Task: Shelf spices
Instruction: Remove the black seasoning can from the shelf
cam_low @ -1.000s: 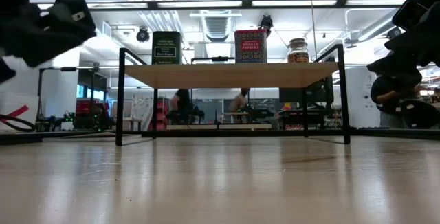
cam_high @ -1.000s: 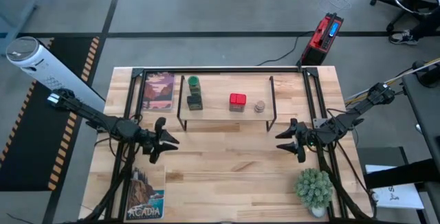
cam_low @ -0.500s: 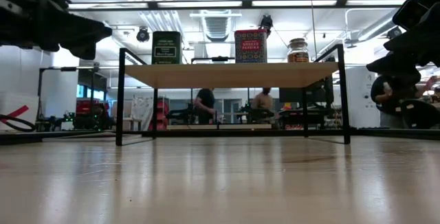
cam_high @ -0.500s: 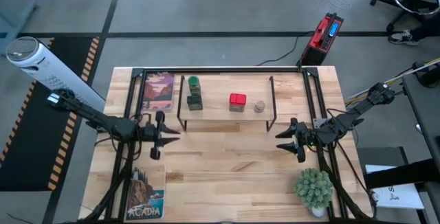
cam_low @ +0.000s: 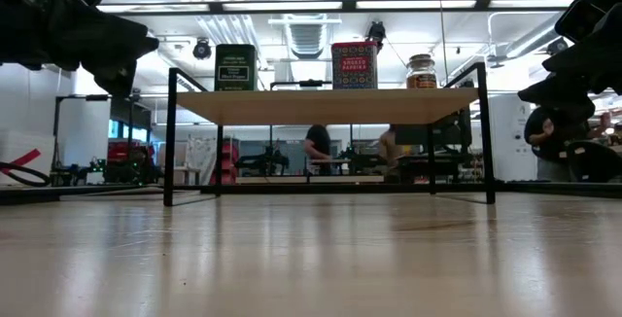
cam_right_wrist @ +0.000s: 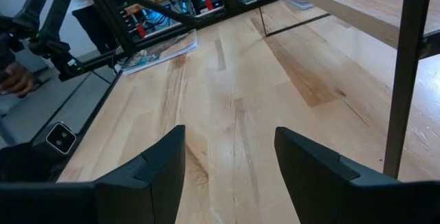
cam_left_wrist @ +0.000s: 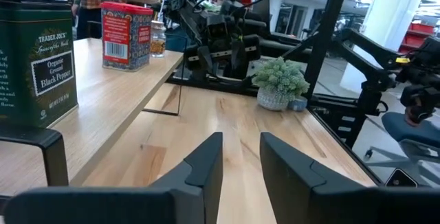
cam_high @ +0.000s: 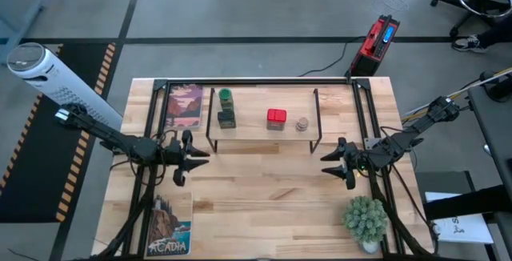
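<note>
Since a second ago we see left gripper turned toward shelf, fingers apart, right gripper beside shelf, fingers apart, four spices atop shelf, olive tin labelled "Organic Black Pepper", green-lidded jar behind it, label hidden.

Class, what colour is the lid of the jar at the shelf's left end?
Green. The lid of the jar shows best in the high view.

- Open tabletop between left gripper and right gripper, both with fingers spread, nothing in between.
- Clear gap under the shelf, bounded by thin black legs at each end.
- Shelf top crowded by green-lidded jar, dark tin, red tin, tiny jar.
- Near corners taken: book on the left, potted plant on the right.
- Second book just left of shelf.
</note>
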